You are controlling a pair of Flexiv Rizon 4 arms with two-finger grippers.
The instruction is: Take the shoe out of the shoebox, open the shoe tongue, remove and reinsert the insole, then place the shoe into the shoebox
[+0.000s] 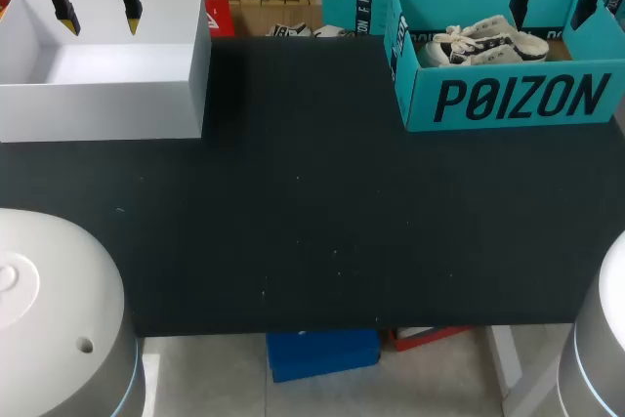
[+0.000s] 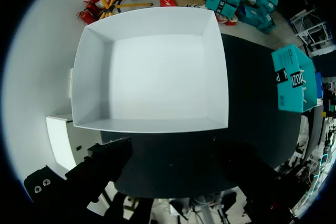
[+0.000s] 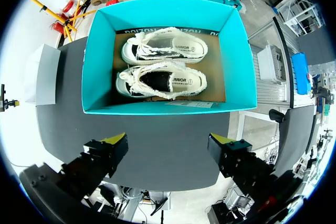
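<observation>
A teal shoebox [image 1: 518,100] stands open at the table's far right, with a pair of white and black sneakers [image 1: 483,43] lying side by side in it. In the right wrist view the nearer sneaker [image 3: 160,81] and the farther sneaker [image 3: 164,47] rest on the brown floor of the shoebox [image 3: 97,61]. My right gripper [image 1: 554,2] hangs open above the box, nothing between its fingers; in its own view the right gripper [image 3: 168,140] sits high over the box's near wall. My left gripper [image 1: 99,19] is open and empty over the white box.
An empty white box [image 1: 98,109] stands at the far left; in the left wrist view the white box [image 2: 152,66] lies ahead of the left gripper [image 2: 176,166]. The black tabletop [image 1: 312,222] stretches between the boxes. My arm bases [image 1: 49,310] fill the near corners.
</observation>
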